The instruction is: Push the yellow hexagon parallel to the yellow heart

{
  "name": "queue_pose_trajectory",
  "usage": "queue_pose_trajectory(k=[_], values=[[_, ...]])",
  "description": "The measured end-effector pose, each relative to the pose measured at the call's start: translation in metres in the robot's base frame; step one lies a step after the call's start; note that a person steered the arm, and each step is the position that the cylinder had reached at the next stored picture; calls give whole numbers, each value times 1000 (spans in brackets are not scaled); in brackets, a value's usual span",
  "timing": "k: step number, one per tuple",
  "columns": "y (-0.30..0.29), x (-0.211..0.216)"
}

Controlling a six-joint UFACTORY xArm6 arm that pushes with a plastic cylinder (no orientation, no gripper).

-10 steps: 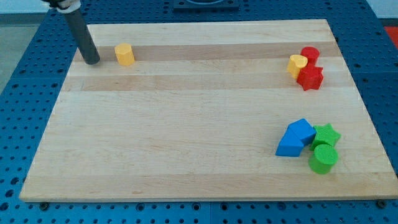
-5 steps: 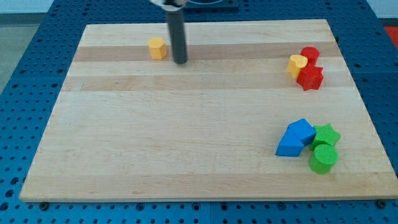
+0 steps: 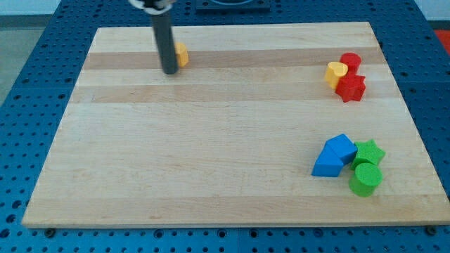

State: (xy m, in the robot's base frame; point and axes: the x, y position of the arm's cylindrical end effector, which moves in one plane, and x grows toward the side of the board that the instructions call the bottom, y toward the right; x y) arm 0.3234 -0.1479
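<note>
Wood grain runs across the counter (image 3: 211, 140), a pale board set on a blue perforated base (image 3: 28, 84). No hand is carried by the arm, so nothing is clasped and no opening can be reported; the arm ends in a dark rod (image 3: 164, 39), and my tip (image 3: 169, 72) is planted on the counter toward eleven o'clock of the board.

Just beside the rod, at about two o'clock from my tip, the yellow hexagon (image 3: 182, 54) is seen, its near-left part hidden behind the rod. Whether the rod is actually touching it cannot be told, though no gap can be made out between them.

Far off toward two o'clock of the board, the yellow heart (image 3: 335, 73) is found, pressed against two red blocks: a red cylinder (image 3: 351, 62) at its one o'clock and a red star (image 3: 351, 88) at its four o'clock. The hexagon and the heart are well apart, the hexagon lying slightly nearer the view's top than the heart.

Toward four o'clock of the board a second cluster is gathered. Two touching blue blocks, a triangle and a cube, are placed at its nine o'clock side, a green star (image 3: 370, 152) is set just beside it at three o'clock, and a green cylinder (image 3: 365, 178) is tucked below the star, touching or nearly touching both.
</note>
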Motion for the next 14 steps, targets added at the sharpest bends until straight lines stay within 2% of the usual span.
queue_pose_trajectory(k=[1,3,4,5,9,10,11,14], values=[[-43,3],[-18,-43],[12,-43],[57,-43],[307,-40],[330,-33],[306,-41],[150,-54]])
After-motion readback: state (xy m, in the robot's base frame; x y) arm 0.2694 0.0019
